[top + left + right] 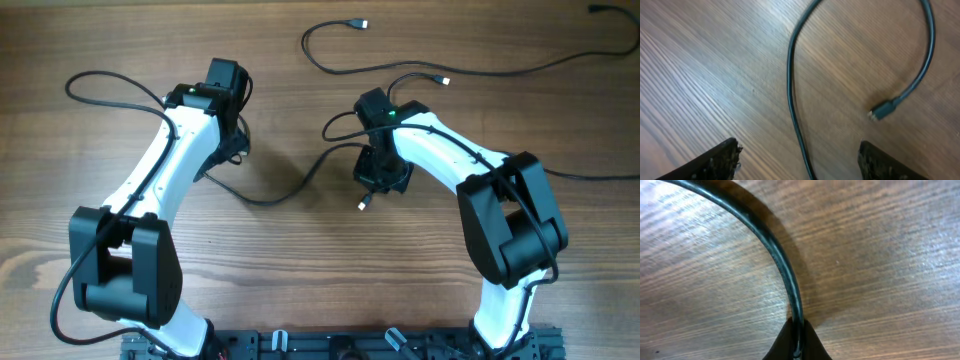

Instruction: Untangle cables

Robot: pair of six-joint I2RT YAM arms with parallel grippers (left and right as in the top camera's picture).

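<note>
Right end effector [797, 349] pinched shut on cable [776, 255], which arcs ahead-left over counter [880, 255]. Left end effector [801, 161] wide open, holding nothing; cable strand [790, 80] runs between its fingers [722, 161], plug [884, 110] ahead-right. Centre strand, close fully, then draw ends apart slowly, low.

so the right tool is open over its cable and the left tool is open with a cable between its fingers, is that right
Not quite: the right tool is shut, pinching its cable, as the right wrist view shows. The left tool is indeed open with a loose cable between its fingers.
</note>
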